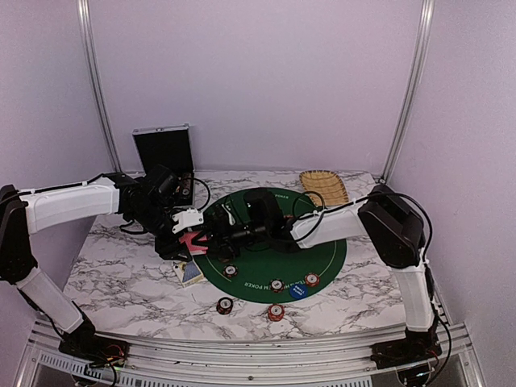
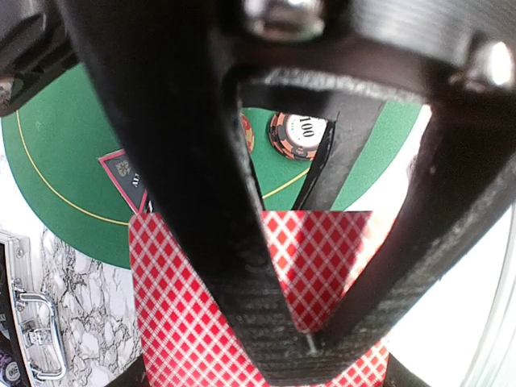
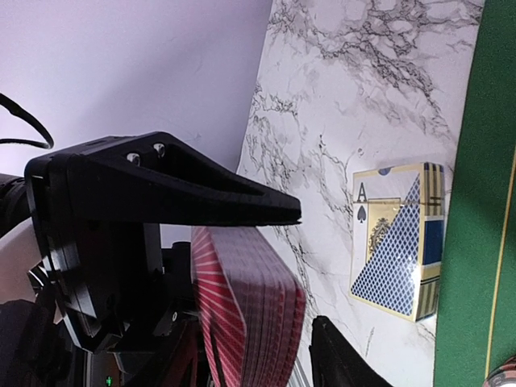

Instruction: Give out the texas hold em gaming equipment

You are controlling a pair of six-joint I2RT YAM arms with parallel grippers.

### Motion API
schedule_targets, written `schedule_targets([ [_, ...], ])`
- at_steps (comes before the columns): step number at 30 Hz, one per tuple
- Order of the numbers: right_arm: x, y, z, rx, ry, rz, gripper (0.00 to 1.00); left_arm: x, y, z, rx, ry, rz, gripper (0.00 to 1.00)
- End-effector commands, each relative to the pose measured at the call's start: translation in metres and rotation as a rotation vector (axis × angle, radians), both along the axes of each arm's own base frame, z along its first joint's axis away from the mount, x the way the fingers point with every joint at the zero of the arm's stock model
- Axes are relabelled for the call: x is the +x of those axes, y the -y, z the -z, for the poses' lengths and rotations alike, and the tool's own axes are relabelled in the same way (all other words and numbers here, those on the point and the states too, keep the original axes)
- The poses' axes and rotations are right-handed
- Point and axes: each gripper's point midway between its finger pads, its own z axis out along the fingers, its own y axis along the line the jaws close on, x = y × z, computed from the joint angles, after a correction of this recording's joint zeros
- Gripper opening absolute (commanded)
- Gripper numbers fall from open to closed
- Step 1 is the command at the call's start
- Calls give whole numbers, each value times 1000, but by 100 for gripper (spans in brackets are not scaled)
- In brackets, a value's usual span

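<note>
My left gripper (image 1: 192,239) is shut on a deck of red-backed playing cards (image 2: 185,322) over the left edge of the green round mat (image 1: 322,250). Its fingers (image 2: 242,290) hold the deck by its long edges. My right gripper (image 3: 306,270) reaches in from the right, one jaw on each side of the deck (image 3: 250,306), with narrow gaps showing. Striped poker chips (image 1: 276,285) lie along the mat's near edge, and two more (image 1: 224,305) sit on the marble. A blue button disc (image 1: 298,290) lies among them. A black triangular marker (image 2: 125,176) rests on the mat.
A blue card box (image 3: 399,242) with an ace of spades lies on the marble left of the mat. The silver case (image 1: 164,149) stands open at the back left. A tan woven tray (image 1: 324,187) sits at the back right.
</note>
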Motion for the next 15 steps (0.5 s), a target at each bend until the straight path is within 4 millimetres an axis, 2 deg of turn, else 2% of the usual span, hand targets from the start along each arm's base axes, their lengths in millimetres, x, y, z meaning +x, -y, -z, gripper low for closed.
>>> schedule_targets([
  [1,3,5,-27,28,50,14,46,1,2,-12,-25,32,-3,23],
  [8,2,9,-31,16,67,17,37,1,0,-11,-19,33,-4,23],
  [15,0,11,-26,4,61,10,31,2,0,-11,-18,34,-5,22],
])
